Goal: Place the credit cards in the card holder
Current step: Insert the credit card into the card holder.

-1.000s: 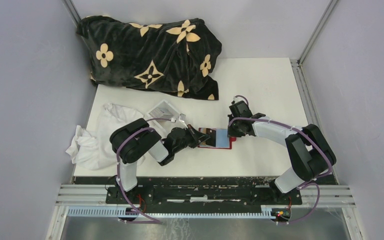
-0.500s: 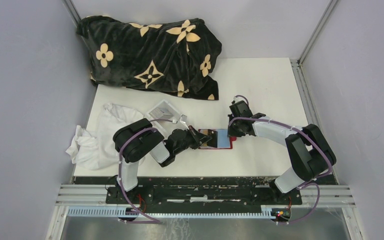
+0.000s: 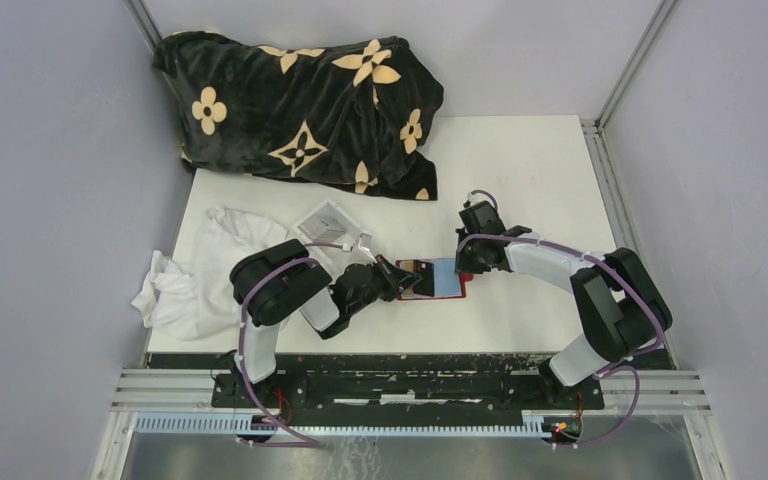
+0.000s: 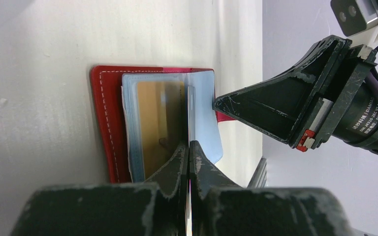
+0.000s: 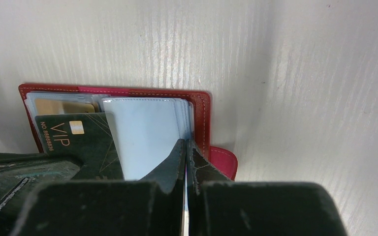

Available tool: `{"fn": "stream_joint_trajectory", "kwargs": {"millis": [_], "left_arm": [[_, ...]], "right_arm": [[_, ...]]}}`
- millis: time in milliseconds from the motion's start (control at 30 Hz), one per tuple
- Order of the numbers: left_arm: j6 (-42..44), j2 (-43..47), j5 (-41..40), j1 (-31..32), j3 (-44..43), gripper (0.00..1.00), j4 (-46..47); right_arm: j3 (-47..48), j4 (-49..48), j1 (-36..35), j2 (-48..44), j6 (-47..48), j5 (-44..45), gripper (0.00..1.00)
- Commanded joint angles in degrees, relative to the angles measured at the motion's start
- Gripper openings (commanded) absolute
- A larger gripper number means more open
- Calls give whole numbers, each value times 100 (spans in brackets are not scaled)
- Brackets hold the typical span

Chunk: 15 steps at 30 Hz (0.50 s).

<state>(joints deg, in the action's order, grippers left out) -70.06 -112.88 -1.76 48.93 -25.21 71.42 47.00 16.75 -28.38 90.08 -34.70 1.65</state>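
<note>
Top view: the left gripper [image 3: 401, 277] and right gripper [image 3: 465, 262] meet over the open red card holder [image 3: 445, 280] lying between them.

Left wrist: the jaws are narrow, clamping a thin card [image 4: 187, 115] edge-on. Just ahead, a gold card [image 4: 160, 120] sits sleeved.

Right wrist: the jaws look pinched on the pale-blue sleeve page [image 5: 145, 137]. The dark VIP card [image 5: 76, 140] lies to their left, over the holder. Insertion is in hand, and the next move likely means sliding its leading edge into a free sleeve.

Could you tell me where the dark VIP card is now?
The VIP card is lower left in the right wrist view, held by the left gripper over the card holder.
</note>
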Motion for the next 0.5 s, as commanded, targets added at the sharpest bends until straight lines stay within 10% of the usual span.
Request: {"fn": "stream_joint_trajectory", "kwargs": {"millis": [0,467], "left_arm": [[-120,92,-532,54,133,3,346],[-287,-288,-511,249,-155,3,581]], "right_arm": [[-43,-93,31,92,-46,59,1],[-24,-93,29,144,-45,13,1]]}}
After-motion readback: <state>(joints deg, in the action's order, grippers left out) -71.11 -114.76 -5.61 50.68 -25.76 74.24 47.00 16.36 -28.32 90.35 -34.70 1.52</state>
